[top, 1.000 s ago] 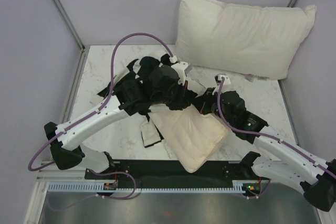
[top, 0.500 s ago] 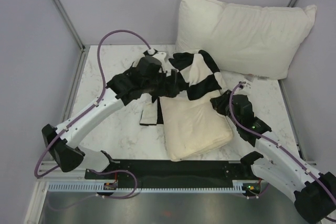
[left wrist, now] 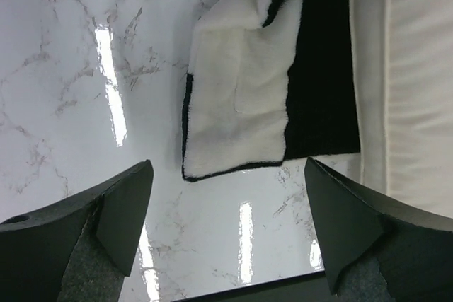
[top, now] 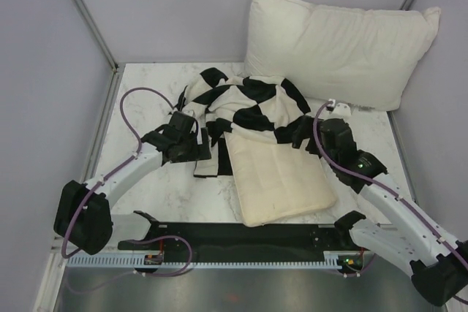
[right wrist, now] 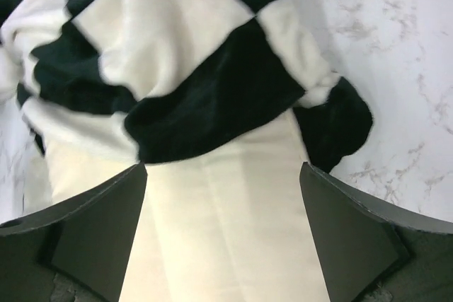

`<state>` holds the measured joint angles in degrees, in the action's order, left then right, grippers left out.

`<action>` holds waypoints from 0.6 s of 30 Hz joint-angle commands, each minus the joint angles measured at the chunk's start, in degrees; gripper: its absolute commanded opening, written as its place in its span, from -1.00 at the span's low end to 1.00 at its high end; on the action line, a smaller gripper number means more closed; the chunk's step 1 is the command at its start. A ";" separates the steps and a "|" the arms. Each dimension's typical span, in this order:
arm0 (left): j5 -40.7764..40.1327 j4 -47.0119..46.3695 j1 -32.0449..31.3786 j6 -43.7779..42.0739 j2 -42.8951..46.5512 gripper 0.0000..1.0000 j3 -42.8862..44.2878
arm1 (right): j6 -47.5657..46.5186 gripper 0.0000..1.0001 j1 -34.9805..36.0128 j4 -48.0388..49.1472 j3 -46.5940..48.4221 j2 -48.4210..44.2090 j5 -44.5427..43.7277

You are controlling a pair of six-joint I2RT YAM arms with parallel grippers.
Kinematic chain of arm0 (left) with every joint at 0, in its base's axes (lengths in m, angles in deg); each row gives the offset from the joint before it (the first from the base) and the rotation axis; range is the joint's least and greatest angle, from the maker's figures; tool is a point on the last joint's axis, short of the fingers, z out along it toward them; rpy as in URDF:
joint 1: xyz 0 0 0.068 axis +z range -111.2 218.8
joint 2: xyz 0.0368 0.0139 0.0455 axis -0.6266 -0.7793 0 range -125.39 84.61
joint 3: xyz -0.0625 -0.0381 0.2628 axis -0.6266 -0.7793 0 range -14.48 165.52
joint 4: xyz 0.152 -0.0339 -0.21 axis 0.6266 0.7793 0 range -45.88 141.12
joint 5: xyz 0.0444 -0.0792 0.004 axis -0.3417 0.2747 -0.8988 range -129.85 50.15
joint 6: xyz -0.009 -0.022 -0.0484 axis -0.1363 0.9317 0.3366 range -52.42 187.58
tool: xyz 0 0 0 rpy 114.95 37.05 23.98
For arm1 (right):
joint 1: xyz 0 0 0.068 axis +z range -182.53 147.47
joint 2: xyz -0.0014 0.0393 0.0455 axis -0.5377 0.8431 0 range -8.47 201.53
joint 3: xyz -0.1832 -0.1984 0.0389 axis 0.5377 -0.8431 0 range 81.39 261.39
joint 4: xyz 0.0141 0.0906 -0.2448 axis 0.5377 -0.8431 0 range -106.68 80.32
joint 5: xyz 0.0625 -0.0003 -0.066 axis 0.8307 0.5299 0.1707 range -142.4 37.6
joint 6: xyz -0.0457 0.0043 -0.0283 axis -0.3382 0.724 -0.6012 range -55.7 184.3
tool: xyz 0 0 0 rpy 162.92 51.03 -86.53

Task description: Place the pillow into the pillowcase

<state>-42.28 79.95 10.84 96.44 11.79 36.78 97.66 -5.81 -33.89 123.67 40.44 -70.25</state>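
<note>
Two pincers, both spread wide and empty. Left pincer hangs over a flat corner of the checkerboard pillowcase that lies on the marble tabletop, just beside the cream pillow. Right pincer hangs over the line where the bunched pillowcase covers the pillow's far end; whether that end sits inside cannot be told. Larger white pillow sits at the tabletop's far right.

Count: 2 pillows, 1 flat cream pillow and 1 bigger, puffier white pillow. 1 black-and-white checkered pillowcase. 1 marble desk. 2 arms, left arm and right arm, 2 fingers each, 4 total.
</note>
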 commanded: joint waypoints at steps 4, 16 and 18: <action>3.58 -13.69 0.90 4.36 -3.63 0.92 -7.31 | -8.67 0.96 20.89 -9.10 10.53 7.58 -0.69; 1.29 -22.12 1.51 7.78 -11.82 0.85 -10.30 | -0.15 0.96 48.68 -11.03 18.27 33.26 -18.54; 1.56 -23.17 1.69 8.14 -13.14 0.83 -11.44 | 0.91 0.96 50.79 -11.30 18.97 37.81 -20.20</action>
<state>-39.25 60.28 11.97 101.75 0.62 27.56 95.52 42.76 -43.05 139.84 74.19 -84.00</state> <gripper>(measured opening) 0.919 0.982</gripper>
